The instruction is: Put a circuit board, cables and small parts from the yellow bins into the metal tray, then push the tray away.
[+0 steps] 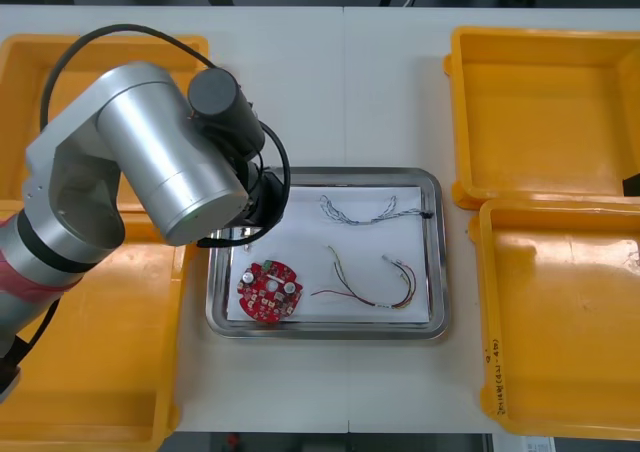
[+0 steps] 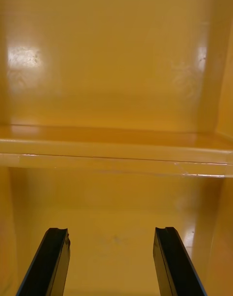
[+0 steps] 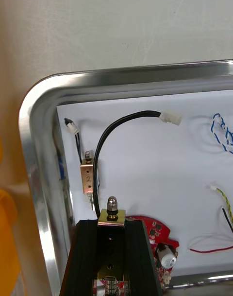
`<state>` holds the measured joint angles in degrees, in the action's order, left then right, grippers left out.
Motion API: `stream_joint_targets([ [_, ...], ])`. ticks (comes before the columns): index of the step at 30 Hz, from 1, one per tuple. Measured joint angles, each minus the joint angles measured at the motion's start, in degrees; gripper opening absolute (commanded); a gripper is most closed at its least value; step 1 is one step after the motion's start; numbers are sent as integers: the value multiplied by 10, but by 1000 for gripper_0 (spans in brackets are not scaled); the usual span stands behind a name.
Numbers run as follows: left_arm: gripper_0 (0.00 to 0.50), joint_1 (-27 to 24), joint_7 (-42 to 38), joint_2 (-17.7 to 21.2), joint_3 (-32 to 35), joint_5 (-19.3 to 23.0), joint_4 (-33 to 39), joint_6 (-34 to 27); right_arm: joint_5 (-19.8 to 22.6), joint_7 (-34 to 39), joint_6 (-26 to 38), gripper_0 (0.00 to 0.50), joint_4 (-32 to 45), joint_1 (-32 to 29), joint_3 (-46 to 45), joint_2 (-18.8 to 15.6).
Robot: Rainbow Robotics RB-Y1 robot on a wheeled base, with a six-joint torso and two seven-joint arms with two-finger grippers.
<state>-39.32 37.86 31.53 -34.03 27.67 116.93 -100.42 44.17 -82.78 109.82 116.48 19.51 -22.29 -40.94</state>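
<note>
One small metal part is clenched in the left claw over the metal tray's corner, near the black cable and circuit board, probably not yet touching down. Next: lower, release. The right claw hangs spread over a yellow bin.

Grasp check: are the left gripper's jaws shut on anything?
Shut: the left gripper clamps a small brass-coloured metal part between its jaws, over the shiny metal tray.
</note>
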Motion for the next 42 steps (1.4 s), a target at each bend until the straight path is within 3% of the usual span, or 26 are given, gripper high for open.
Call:
stream_joint_targets([
  [18, 3, -6, -1, -16, -67, -36, -110, 107, 6, 0, 0, 500, 0, -14, -2, 0],
  [21, 104, -6, -6, -16, -74, -37, -115, 117, 6, 1, 0, 500, 0, -14, -2, 0],
  [26, 122, -6, -39, -16, -76, -37, -115, 120, 7, 8, 0, 500, 0, -14, -2, 0],
  [27, 182, -6, -45, -16, -77, -37, -115, 121, 7, 10, 0, 500, 0, -14, -2, 0],
  [28, 209, -6, -51, -16, -77, -37, -115, 122, 7, 12, 0, 500, 0, -14, -2, 0],
  [29, 372, -6, -55, -16, -77, -37, -115, 122, 7, 12, 0, 500, 0, -14, -2, 0],
  [31, 500, -6, -59, -16, -77, -37, -115, 122, 7, 12, 0, 500, 0, -15, -2, 0],
  [42, 500, -6, -60, -16, -79, -44, -115, 122, 9, 12, 0, 500, 0, -15, -2, 0],
])
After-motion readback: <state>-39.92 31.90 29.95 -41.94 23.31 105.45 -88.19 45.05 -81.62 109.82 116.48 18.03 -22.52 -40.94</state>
